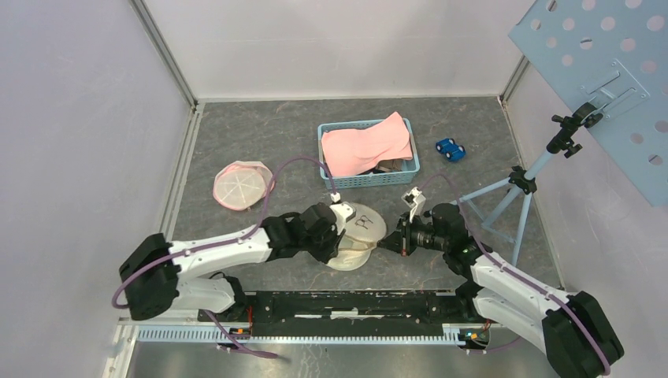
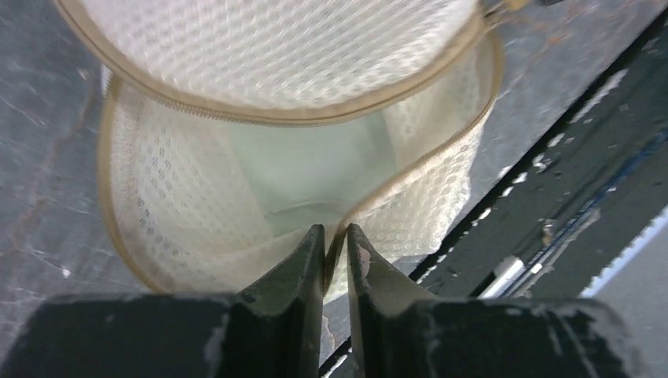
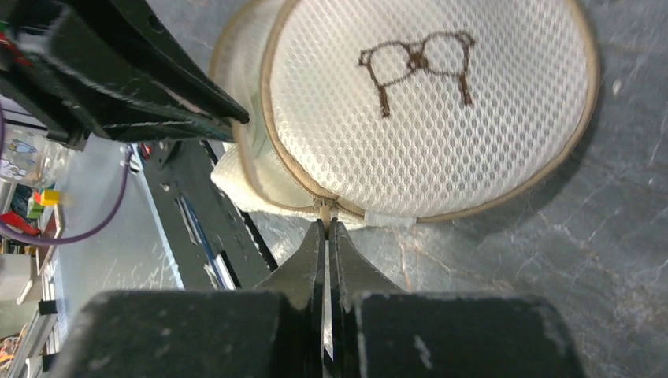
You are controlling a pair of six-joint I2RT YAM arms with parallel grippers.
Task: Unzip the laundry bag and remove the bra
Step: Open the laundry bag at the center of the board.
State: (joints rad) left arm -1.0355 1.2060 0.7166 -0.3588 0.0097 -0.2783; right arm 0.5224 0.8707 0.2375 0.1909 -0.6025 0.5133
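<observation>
Unzipping step, seen from above and from both wrists. We find the round mesh laundry bag [image 1: 361,230] lying on the tabletop [image 1: 260,134] close to the front edge, between the two arms. The left gripper [image 2: 334,235] is pressed together on the bag's lower rim, the tan zip tape passing between its fingers, and so anchors the body. The right gripper [image 3: 327,227] is closed to a sliver on the zipper pull [image 3: 324,208], at the seam under the lid that bears a stitched bra emblem. The left wrist view shows the seam parted along part of its run, with a pale lining inside (we cannot make out the bra itself, and only presume it lies within). We judge the zip to be partly run. The next move calls for the right gripper to carry the pull further round the curved seam, following the rim rather than tugging straight, while the left holds the body against sliding or lifting
</observation>
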